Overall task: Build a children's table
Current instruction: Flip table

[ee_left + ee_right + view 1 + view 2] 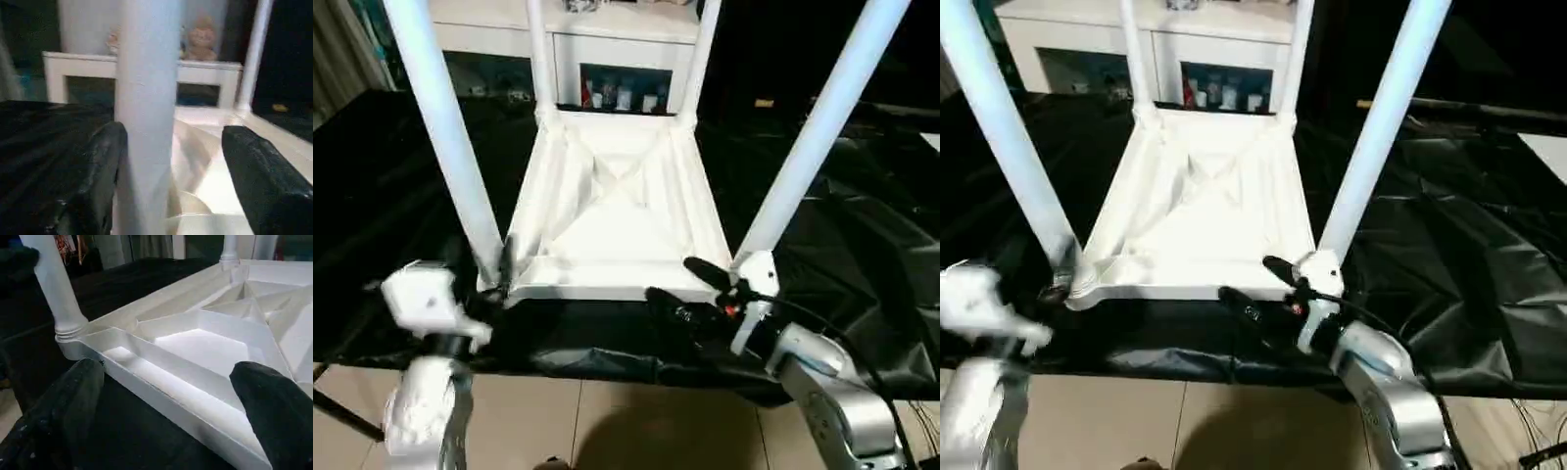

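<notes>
Four long white tubular legs rise from the corner sockets of the white plastic children's table (612, 211), their upper ends cut off by the frame edge. It lies upside down on a black crinkled sheet (862, 245), X-ribbed underside facing up. Behind stands one white cabinet (607, 49), its compartment contents too blurred to identify. The left gripper (168, 176) is spread around the near-left leg (445, 127), not pressing it. The right gripper (171, 421) hangs released beside the near rim.
</notes>
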{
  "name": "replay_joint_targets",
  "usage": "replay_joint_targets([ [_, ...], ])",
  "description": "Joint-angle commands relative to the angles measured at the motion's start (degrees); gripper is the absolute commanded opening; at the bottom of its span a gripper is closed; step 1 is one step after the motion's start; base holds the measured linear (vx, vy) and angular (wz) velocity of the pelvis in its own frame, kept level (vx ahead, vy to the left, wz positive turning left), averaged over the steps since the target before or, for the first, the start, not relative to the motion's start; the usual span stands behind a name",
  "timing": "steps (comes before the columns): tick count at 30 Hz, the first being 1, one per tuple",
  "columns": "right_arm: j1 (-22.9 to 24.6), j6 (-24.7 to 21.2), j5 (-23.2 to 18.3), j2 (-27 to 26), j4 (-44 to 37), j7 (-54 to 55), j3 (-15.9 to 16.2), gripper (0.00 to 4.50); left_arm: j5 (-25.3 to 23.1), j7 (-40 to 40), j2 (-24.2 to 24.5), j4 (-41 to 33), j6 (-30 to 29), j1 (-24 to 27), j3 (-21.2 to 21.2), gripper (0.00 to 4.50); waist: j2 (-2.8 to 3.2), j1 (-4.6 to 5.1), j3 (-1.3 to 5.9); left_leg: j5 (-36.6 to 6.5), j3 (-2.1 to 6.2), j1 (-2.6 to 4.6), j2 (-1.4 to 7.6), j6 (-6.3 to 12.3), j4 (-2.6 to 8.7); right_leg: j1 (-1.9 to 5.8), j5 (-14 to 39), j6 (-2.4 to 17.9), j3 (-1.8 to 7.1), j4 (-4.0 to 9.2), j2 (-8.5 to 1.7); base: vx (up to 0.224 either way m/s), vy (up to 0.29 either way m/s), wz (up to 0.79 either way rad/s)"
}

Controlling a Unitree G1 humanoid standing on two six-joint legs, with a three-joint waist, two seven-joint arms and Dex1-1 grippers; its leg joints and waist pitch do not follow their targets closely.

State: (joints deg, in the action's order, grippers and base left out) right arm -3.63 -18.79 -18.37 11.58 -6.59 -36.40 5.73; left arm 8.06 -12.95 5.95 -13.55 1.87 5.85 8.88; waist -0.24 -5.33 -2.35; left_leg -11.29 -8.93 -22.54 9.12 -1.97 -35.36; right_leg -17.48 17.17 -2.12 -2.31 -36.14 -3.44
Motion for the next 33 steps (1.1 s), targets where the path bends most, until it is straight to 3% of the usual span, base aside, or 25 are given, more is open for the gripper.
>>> replay_joint_targets([
  [1, -0.8, 1.0, 0.3, -0.5, 1.2, 0.4, 0.7, 4.50, -0.7, -1.6, 0.7, 4.4, -0.6, -1.3, -0.5, 3.88, 0.50, 0.04, 2.51, -10.0, 2.37, 1.86, 4.30, -1.52, 5.64, -0.56, -13.4, 6.8, 2.37, 3.64, -4.97, 0.000, 0.000, 0.00],
  [3, -1.0, 0.9, 0.2, -1.1, 1.3, 0.8, 0.9, 4.50, -1.7, -1.2, 1.5, 6.5, -0.2, -2.8, 0.0, 4.07, 0.52, -0.04, 2.86, -8.8, 2.47, 1.73, 4.57, -1.26, 5.59, -0.33, -15.4, 6.9, 2.29, 3.30, -5.16, 0.000, 0.000, 0.00],
  [5, -1.2, 0.2, 0.5, -1.8, 1.5, 1.7, 1.4, 4.50, -2.9, 0.7, 2.4, 9.2, -2.1, -5.7, 1.0, 4.26, 1.10, 0.05, 3.15, -6.6, 2.63, 1.74, 4.59, -1.13, 5.38, -0.54, -18.5, 6.8, 1.91, 2.92, -4.77, 0.000, 0.000, 0.00],
  [9, -1.1, -0.8, 0.5, -1.9, 1.3, 2.1, 1.6, 4.50, -2.0, 3.2, 2.9, 10.8, -5.3, -9.4, 1.9, 4.47, 0.64, 0.03, 2.72, -12.5, 2.56, 1.55, 4.58, -2.42, 6.15, -0.47, -12.6, 8.1, 2.13, 3.41, -5.26, 0.000, 0.000, 0.00],
  [16, -1.6, -0.8, 0.0, -3.9, 3.9, 4.3, 0.4, 4.50, -0.1, 1.4, 2.7, 12.1, -5.2, -9.0, 1.5, 4.47, 0.35, 0.05, 2.57, -13.8, 2.25, 1.43, 4.65, -2.23, 6.36, -0.73, -6.4, 9.4, 2.44, 3.93, -5.54, 0.000, 0.000, 0.00],
  [17, -1.7, -1.1, -0.3, -4.1, 4.0, 4.5, 0.1, 4.50, 0.2, 1.7, 2.3, 12.1, -5.6, -8.9, 1.7, 4.18, 0.38, -0.03, 2.60, -13.5, 2.21, 1.54, 4.71, -2.03, 6.34, -0.89, -6.6, 9.5, 2.45, 3.94, -5.46, 0.000, 0.000, 0.00],
  [21, -1.9, 0.1, 0.0, -3.4, 4.1, 2.8, 1.0, 4.50, 1.5, 1.8, 1.5, 11.8, -9.4, -9.1, 1.7, 4.05, 0.37, -0.27, 2.60, -12.1, 2.05, 1.52, 4.72, -1.58, 6.25, -0.93, -7.8, 9.6, 2.49, 3.93, -5.39, 0.000, 0.000, 0.00],
  [24, -1.6, 1.0, -2.1, -3.3, 3.0, -0.1, 1.1, 4.50, 2.1, 2.1, 1.2, 11.9, -9.9, -9.3, 1.8, 3.71, 0.27, -0.35, 2.64, -11.5, 2.04, 1.42, 4.75, -1.04, 6.19, -0.82, -9.0, 9.5, 2.49, 3.88, -5.45, 0.000, 0.000, 0.00],
  [31, -1.1, 0.0, -4.2, 1.6, 1.0, -9.0, 3.2, 4.50, 3.2, -0.7, 2.0, 12.9, -11.3, -9.9, 0.2, 3.24, 0.10, -0.63, 2.68, -10.5, 2.00, 1.40, 4.75, 0.37, 5.97, -0.64, -10.8, 9.3, 2.42, 3.83, -5.36, 0.000, 0.000, 0.00],
  [33, -1.2, -0.5, -4.3, 3.1, 0.8, -11.0, 3.8, 4.50, 3.6, -1.4, 2.2, 13.0, -12.9, -9.9, -0.3, 2.90, 0.08, -0.87, 2.64, -10.9, 1.98, 1.53, 4.85, 0.44, 6.01, -0.76, -9.3, 9.8, 2.41, 3.96, -5.40, 0.000, 0.000, 0.00],
])
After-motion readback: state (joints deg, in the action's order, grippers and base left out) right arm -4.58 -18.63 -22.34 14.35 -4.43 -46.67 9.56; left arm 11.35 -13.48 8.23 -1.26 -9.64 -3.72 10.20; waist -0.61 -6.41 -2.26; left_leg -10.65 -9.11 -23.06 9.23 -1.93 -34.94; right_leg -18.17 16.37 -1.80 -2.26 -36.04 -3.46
